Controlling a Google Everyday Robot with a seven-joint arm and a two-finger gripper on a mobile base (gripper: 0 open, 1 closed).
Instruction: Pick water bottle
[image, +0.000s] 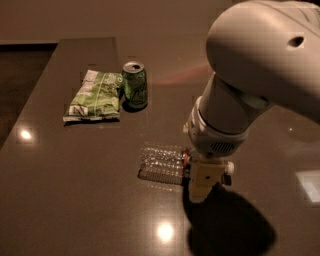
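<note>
1. The water bottle (161, 163) lies on its side on the dark tabletop (75, 195), a little right of the middle of the view, with its long axis running left to right
2. Its clear ribbed body is in plain sight on the left; at its right end a sliver of orange-red label shows just where the robot's hardware begins, and the cap end shows just right of that hardware
3. The end effector (202, 186) is down at the bottle's right end, low over the tabletop and overlapping the bottle in the view; I cannot tell how far open it is, nor whether it has hold of the bottle
4. Above it the pale arm (260, 65) fills the upper right of the view, narrowing through a ribbed wrist section to the end effector
5. The arm's dark shadow (230, 232) spreads over the tabletop below and to the right of the end effector
6. A green soda can (135, 86) stands upright well apart from the bottle, farther back and to the left
7. A green snack bag (94, 96) lies flat just beside the can on its left, its right edge touching or nearly touching the can
8. Small bright reflections of lamps dot the glossy tabletop, one in front of the bottle and one at the far left
</note>
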